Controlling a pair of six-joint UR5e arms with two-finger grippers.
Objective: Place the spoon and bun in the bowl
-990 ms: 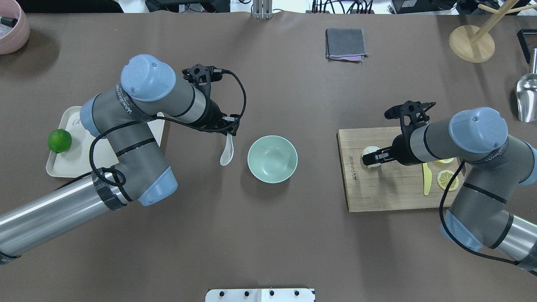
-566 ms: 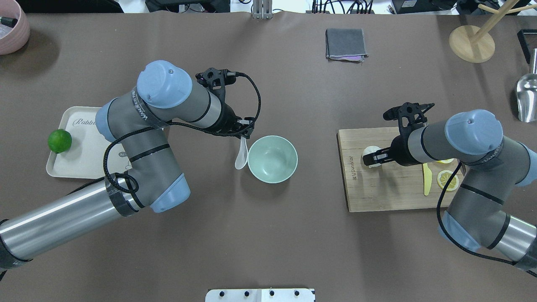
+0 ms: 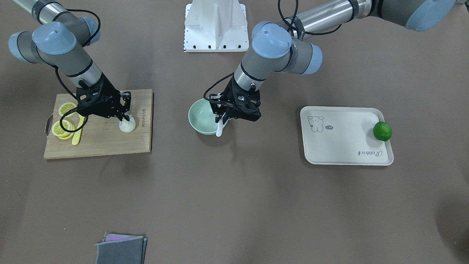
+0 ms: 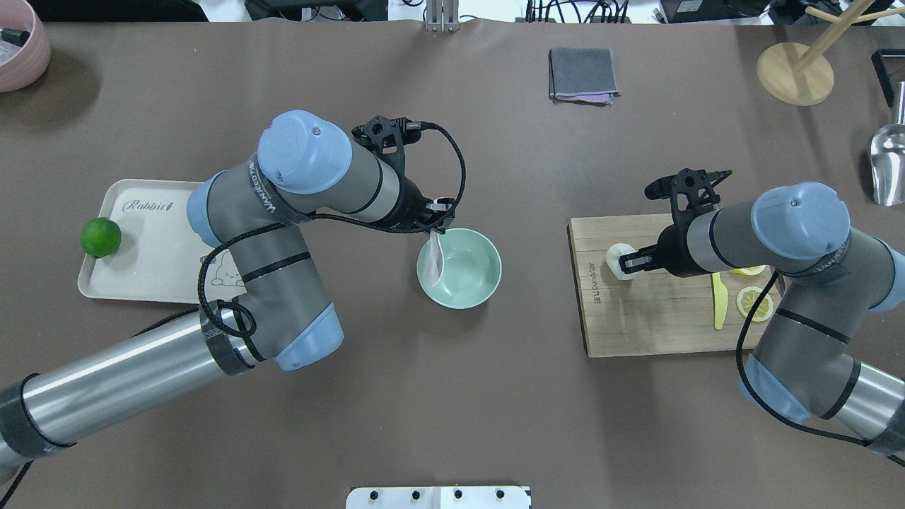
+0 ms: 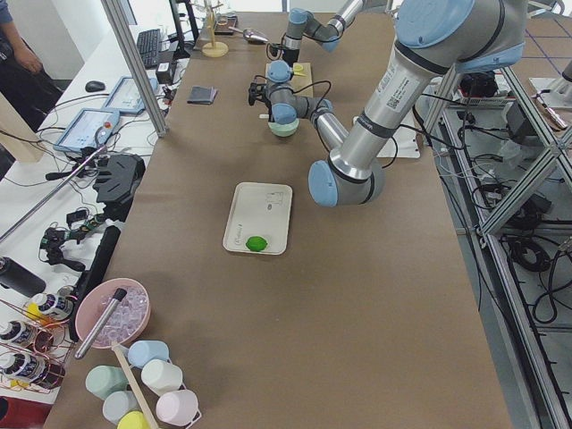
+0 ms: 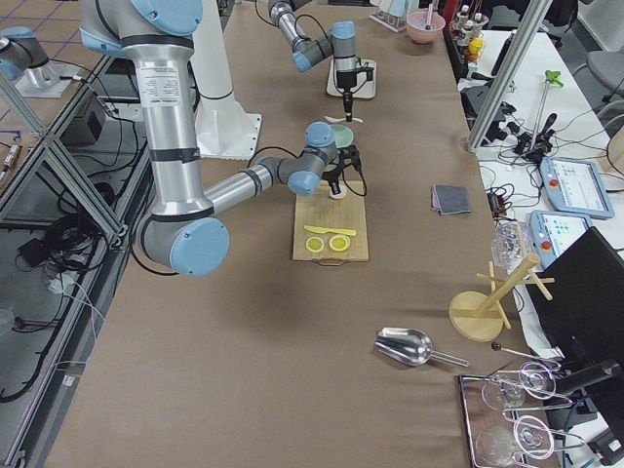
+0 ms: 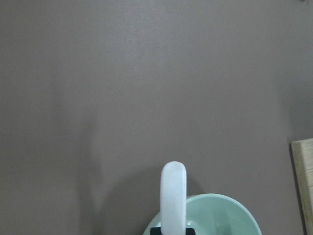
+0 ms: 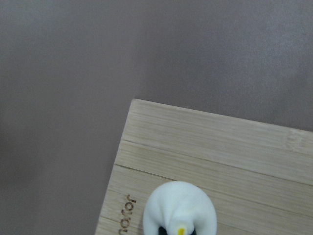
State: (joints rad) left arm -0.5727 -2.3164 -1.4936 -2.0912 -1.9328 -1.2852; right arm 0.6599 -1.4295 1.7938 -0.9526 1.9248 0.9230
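Note:
The mint-green bowl [image 4: 493, 272] stands mid-table. My left gripper [image 4: 435, 227] is shut on the handle of the white spoon [image 4: 433, 259] and holds it scoop-down over the bowl's left rim; the spoon also shows in the front view [image 3: 220, 128] and in the left wrist view [image 7: 173, 196] above the bowl [image 7: 225, 215]. The white bun [image 4: 616, 259] is on the left end of the wooden cutting board [image 4: 650, 322]. My right gripper [image 4: 628, 263] is closing on the bun, whose yellow dot faces the right wrist camera [image 8: 180, 208].
Lemon slices [image 4: 751, 302] and a yellow knife [image 4: 719, 302] lie on the board's right end. A white tray [image 4: 152, 268] with a lime [image 4: 100, 237] is at the left. A grey cloth [image 4: 582, 74], a wooden stand [image 4: 795, 73] and a metal scoop [image 4: 887, 166] are at the back right.
My left arm has carried the spoon to the right, from the table left of the bowl to over the bowl's left rim. My right gripper has been closing on the bun, which shifted slightly left.

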